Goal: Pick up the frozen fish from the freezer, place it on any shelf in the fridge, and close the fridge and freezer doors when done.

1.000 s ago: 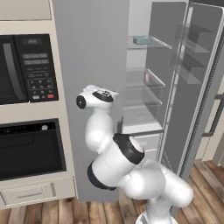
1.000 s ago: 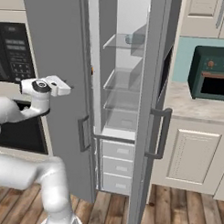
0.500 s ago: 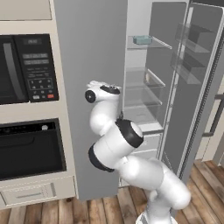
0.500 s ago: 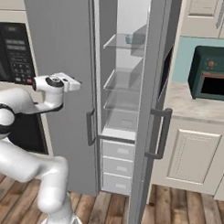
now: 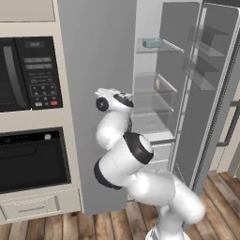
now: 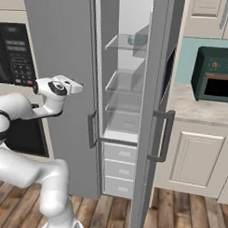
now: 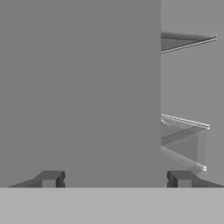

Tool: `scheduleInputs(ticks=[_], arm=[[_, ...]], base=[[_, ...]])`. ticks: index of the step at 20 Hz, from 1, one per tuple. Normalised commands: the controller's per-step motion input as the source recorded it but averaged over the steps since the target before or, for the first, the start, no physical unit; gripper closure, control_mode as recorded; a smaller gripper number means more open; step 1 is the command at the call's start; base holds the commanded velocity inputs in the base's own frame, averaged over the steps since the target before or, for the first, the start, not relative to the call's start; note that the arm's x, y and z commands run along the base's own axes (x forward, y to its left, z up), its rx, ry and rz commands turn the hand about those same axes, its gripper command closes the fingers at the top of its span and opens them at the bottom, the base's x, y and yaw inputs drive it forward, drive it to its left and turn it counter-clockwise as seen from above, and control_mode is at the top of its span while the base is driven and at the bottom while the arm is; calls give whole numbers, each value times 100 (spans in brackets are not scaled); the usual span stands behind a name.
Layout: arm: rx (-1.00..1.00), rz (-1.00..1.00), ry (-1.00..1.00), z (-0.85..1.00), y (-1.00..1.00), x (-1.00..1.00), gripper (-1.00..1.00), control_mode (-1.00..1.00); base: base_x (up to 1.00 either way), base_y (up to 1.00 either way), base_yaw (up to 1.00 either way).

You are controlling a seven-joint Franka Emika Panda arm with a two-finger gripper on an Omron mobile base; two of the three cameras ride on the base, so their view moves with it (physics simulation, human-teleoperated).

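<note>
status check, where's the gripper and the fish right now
Gripper open, empty, facing a closed grey door. Frozen fish on a fridge shelf, already moved. That door edge stands between hand and shelves.

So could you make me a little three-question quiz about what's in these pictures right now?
1. True or false: the frozen fish lies on the top glass shelf of the freezer.
2. The gripper is: A) clamped on the fish, B) open and empty, C) inside a drawer.
3. Fill in: on the counter right of the unit stands a small dark green ____.

Key: 1 false; 2 B; 3 oven.
</note>
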Motion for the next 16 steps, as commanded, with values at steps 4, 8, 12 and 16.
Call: scheduleInputs(ticks=[4, 8, 12, 16], arm=[[1, 5, 4, 32, 22, -100, -100, -100], [1, 7, 3, 42, 24, -100, -100, -100], [6, 4, 5, 56, 3, -100, -100, -100], [9, 3, 9, 65, 0, -100, -100, -100]], base=[[0, 0, 0], [0, 0, 0], [0, 0, 0], [0, 0, 0]])
